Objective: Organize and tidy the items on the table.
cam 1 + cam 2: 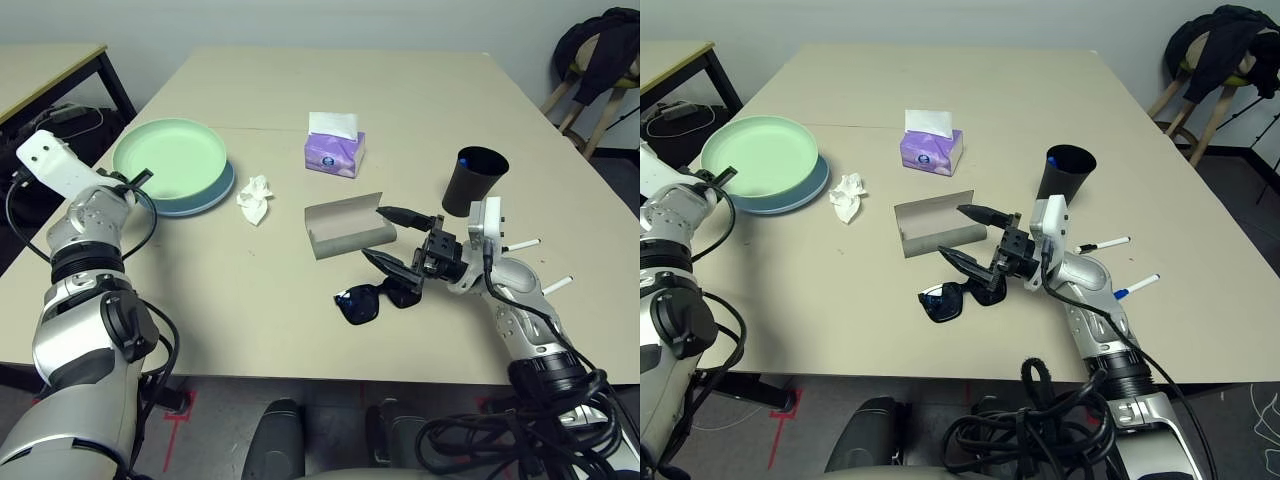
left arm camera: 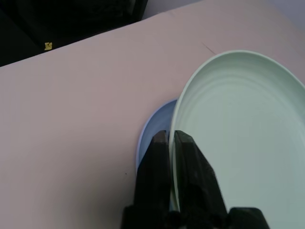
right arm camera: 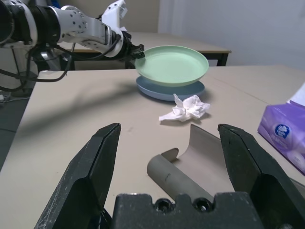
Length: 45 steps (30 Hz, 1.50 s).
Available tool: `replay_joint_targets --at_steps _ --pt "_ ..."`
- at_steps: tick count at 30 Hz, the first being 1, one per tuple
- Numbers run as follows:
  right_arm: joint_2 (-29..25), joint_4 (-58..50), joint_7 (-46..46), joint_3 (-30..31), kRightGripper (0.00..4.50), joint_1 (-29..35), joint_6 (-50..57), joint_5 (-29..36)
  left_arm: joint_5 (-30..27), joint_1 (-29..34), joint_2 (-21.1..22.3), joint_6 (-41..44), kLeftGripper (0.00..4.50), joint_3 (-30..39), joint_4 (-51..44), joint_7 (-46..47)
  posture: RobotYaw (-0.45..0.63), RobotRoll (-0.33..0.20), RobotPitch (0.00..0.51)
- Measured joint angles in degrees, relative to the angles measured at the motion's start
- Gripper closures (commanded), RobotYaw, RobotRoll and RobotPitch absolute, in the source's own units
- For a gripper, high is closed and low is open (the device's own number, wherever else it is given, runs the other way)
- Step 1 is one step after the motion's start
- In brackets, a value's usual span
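**Two plates stacked at the left, one pinched at its rim**

Two black fingers (image 2: 183, 162) of the left gripper (image 2: 172, 143) are seen nearly together, closed on the near rim of the mint green plate (image 1: 170, 158). That plate is tilted, its gripped edge raised, while its far side rests on the pale blue plate (image 1: 215, 195) lying flat beneath it on the table (image 1: 300, 90). In the right wrist view the same pinch is visible from across the table, with the green plate held slanting above the blue one.

Just right of the plates, a crumpled white tissue (image 1: 255, 198) is lying on the bare tabletop, apart from both. Further back and to the right, the purple tissue box (image 1: 335, 152) is standing with a white sheet projecting from its top.

Near the middle, the grey oblong glasses case (image 1: 347, 226) is lying open, its lid raised. In front of it the black sunglasses (image 1: 372, 300) are resting on the table.

The right gripper (image 1: 392, 238) is held well above the table with its fingers spread wide apart and nothing between them; one fingertip is seen at the right end of the case, the other over the sunglasses. Neither fingertip touches them.

Behind the right wrist the black cup (image 1: 476, 180) is standing upright, something blue showing inside it. Two slim white pens (image 1: 1104, 244) are lying on the table to the right of the forearm, one behind the other.
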Motion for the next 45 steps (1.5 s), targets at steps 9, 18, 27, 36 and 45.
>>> replay_joint_targets --at_steps 9,18,27,36,45 --pt "-0.12 -0.27 -4.45 -0.72 0.0 -0.31 3.39 -0.7 1.65 0.13 -1.13 0.69 0.04 -4.96 0.28 -4.47 0.11 0.0 0.056" --pt "-0.16 -0.46 -4.45 -0.55 0.0 -0.32 3.6 -0.86 3.32 9.44 0.15 3.68 0.04 -14.94 -14.39 -28.47 0.13 0.0 0.057" --pt "-0.15 -0.46 -4.33 -0.42 0.0 -0.34 3.61 -0.88 4.54 14.78 1.92 5.11 0.04 -22.73 -22.24 -47.2 0.12 0.0 0.057" --pt "-0.28 -1.17 -4.36 -0.42 0.0 -0.12 3.61 -0.87 10.97 11.52 -0.02 -3.08 0.04 -28.41 -15.58 -49.07 0.09 0.0 0.051" --pt "-0.45 -2.62 -5.19 -0.4 0.0 0.95 3.8 -0.87 15.29 4.21 -5.33 -11.72 0.04 -30.18 -2.2 -46.61 0.07 0.0 0.053"
